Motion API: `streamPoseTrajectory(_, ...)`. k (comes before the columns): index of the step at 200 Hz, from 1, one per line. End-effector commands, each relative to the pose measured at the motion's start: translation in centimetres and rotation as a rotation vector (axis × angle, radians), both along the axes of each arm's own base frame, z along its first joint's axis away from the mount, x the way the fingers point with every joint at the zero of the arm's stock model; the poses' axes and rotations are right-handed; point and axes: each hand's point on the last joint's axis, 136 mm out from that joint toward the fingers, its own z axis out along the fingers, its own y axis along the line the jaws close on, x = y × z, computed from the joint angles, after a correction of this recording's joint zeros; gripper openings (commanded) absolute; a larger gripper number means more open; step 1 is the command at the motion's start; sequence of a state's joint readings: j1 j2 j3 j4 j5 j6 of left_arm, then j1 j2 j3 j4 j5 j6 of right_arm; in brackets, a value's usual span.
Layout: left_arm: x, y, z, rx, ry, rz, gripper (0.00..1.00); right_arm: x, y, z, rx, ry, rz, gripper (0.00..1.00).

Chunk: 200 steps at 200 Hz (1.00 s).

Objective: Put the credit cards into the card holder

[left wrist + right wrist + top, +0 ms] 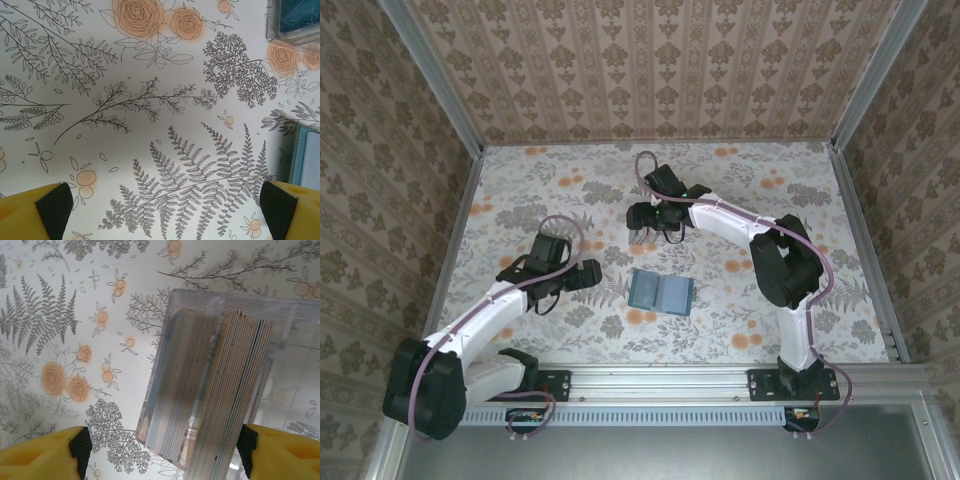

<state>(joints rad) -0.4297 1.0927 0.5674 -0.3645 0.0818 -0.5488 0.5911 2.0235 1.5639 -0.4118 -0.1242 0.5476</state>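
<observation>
My right jaws are open wide and hold nothing. The clear card holder [290, 335] sits in the middle right of my wrist view. Its near end is between my pads [80, 450], and cards [235, 390] stand in it. If I swing sideways, I think I could bump it and spill them. My left jaws are wide open and empty, near the blue wallet [307, 155]. The table [125, 60] has flowers drawn on it and looks smooth, so things may slide. Patterned walls [650, 70] stand close around.

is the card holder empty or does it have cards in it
Not empty: the right wrist view shows two packs of cards standing on edge inside the clear card holder.
</observation>
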Motion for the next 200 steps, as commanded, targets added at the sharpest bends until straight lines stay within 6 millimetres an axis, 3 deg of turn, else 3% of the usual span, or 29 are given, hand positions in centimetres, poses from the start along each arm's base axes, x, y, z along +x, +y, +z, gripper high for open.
streamPoseTrajectory(1,-0.1,0.2,-0.4,-0.01,0.006,0.016,1.0,0.0,1.4,1.8,0.096,-0.022,0.054,0.76)
streamPoseTrajectory(22,0.0,-0.4,-0.5,-0.049,0.007,0.011,1.0,0.2,1.4,2.2,0.142,-0.025,0.045,0.74)
streamPoseTrajectory(89,0.0,-0.5,-0.6,-0.054,0.016,0.017,1.0,0.1,1.4,2.8,0.192,-0.05,0.051,0.52)
streamPoseTrajectory(152,0.5,-1.2,-0.9,-0.095,0.019,0.02,1.0,-0.2,1.3,3.4,0.202,-0.078,0.066,0.43)
streamPoseTrajectory(200,1.0,-1.9,-1.0,-0.114,0.032,0.012,1.0,-0.1,1.0,2.8,0.174,-0.067,0.067,0.27)
